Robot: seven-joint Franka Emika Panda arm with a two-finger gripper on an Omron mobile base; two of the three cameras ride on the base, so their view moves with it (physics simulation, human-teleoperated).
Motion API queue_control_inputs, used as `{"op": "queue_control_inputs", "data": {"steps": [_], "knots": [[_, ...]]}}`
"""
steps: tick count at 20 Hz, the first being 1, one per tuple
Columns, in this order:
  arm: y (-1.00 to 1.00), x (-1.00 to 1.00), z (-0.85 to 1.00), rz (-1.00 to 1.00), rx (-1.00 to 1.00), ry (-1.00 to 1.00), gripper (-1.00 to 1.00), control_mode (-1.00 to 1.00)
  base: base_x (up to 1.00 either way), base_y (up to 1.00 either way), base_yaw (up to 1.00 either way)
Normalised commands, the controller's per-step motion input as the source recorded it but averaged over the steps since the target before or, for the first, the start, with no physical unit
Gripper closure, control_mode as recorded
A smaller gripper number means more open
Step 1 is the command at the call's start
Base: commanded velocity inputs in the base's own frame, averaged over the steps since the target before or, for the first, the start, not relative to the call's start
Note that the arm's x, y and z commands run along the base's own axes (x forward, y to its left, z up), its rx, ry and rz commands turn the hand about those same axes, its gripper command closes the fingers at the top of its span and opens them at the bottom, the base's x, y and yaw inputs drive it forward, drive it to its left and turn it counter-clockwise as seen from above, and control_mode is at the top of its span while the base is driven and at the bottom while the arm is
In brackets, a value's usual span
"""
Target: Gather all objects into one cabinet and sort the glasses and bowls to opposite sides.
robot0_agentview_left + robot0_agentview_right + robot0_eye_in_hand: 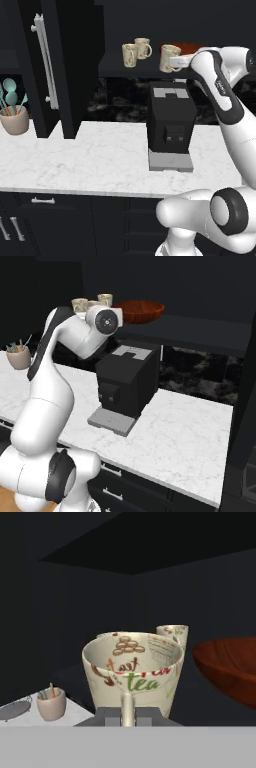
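Observation:
The black cabinet [75, 60] stands open, its door with the long silver bar handle [44, 62] swung left. On its dark shelf [112, 70] two cream mugs [129, 54] [143, 48] stand close together. To their right my gripper [176, 61] is shut on the handle of the third mug [168, 57]. The hand view shows this mug [132, 669] up close, its handle pinched between my fingertips [107, 717], resting on or just above the shelf. The red-brown bowl [189, 48] [140, 310] [230, 667] sits on the shelf right of the held mug.
A black coffee machine [170, 125] [127, 381] stands on the white marble counter [75, 160] directly under the shelf. A tan pot of teal utensils [14, 117] [19, 356] sits at the counter's far left. Drawer units run below the counter.

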Motion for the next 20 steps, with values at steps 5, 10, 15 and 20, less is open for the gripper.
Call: {"op": "queue_control_inputs", "data": {"steps": [5, 10, 15, 20], "knots": [[0.05, 0.38, 0.0, 0.0, 0.0, 0.06, 1.0, -1.0, 0.0, 0.0, 0.0], [0.07, 0.4, 0.0, 0.0, -0.01, 0.04, 1.0, -1.0, 0.0, 0.0, 0.0], [0.11, 0.35, 0.0, 0.0, 0.0, 0.0, 1.0, -1.0, 0.0, 0.0, 0.0], [0.2, 0.32, 0.0, 0.0, -0.01, 0.0, 1.0, -1.0, 0.0, 0.0, 0.0]]}}
